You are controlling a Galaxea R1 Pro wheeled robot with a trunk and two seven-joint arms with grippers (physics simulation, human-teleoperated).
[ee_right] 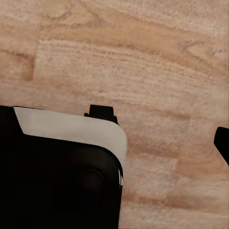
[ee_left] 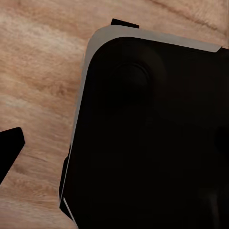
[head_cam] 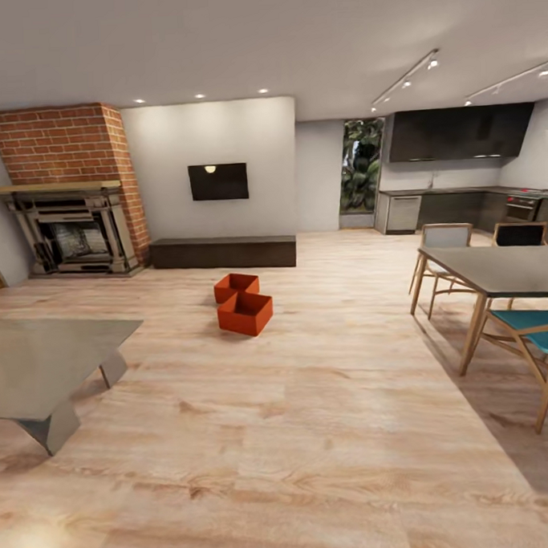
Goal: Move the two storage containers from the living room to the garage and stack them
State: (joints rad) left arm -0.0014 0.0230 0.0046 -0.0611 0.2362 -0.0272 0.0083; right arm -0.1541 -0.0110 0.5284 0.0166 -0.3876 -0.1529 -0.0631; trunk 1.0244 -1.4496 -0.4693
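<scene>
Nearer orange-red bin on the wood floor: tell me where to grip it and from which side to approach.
Judging from the head view, grip the nearer bin by its thin upper rim, coming from above on the camera-facing side. It is topless with plain walls, so the rim is the only graspable edge. The second bin stands close behind, crowding the far side. One hand on each opposite wall probably suits its width.

Containers (head_cam: 242,303) before cabinet (head_cam: 223,252)
</scene>
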